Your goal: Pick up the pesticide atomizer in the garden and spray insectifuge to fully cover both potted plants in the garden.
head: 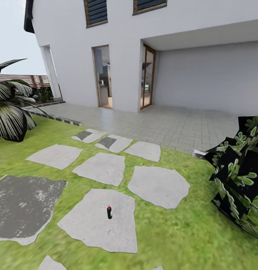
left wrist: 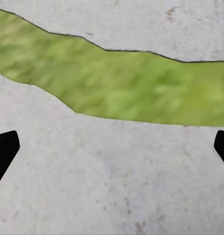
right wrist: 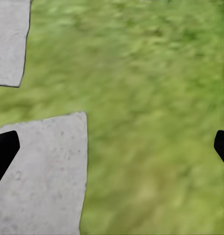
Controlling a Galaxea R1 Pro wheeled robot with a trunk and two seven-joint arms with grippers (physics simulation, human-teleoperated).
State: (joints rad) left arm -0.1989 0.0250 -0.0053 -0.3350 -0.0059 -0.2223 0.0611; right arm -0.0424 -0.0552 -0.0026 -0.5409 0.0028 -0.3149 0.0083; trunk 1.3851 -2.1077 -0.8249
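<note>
I stand on the lawn (head: 189, 232) of the garden, facing a white house (head: 144, 45), with a path of grey stepping stones (head: 102, 168) running from me toward its paved terrace (head: 174, 123). On the nearest big stone (head: 95, 228) stands a small dark upright object with a red dot on top (head: 109, 212). It is slim and bottle-like, but that red tip makes me doubt it is the pesticide atomizer; at this size I cannot tell, and I see no white label or pale trigger head on it. It stands alone near the middle of the slab, well apart from any plant, which I judge leaves open room for a reach from above or the side.

A spiky dark-leaved plant (head: 8, 108) sits at the left edge and a dark shrub with pale green leaves (head: 241, 180) at the right; neither looks like a low speckled rosette, so I do not count them as the potted plants.

My left gripper (left wrist: 112, 147) hangs over bare stone beside a strip of grass, fingers (left wrist: 4, 152) spread wide at the frame's edges, holding nothing. My right gripper (right wrist: 112, 147) is likewise wide apart and empty, above grass and a slab corner. I judge I am on my approach, arms slack until I close in.
</note>
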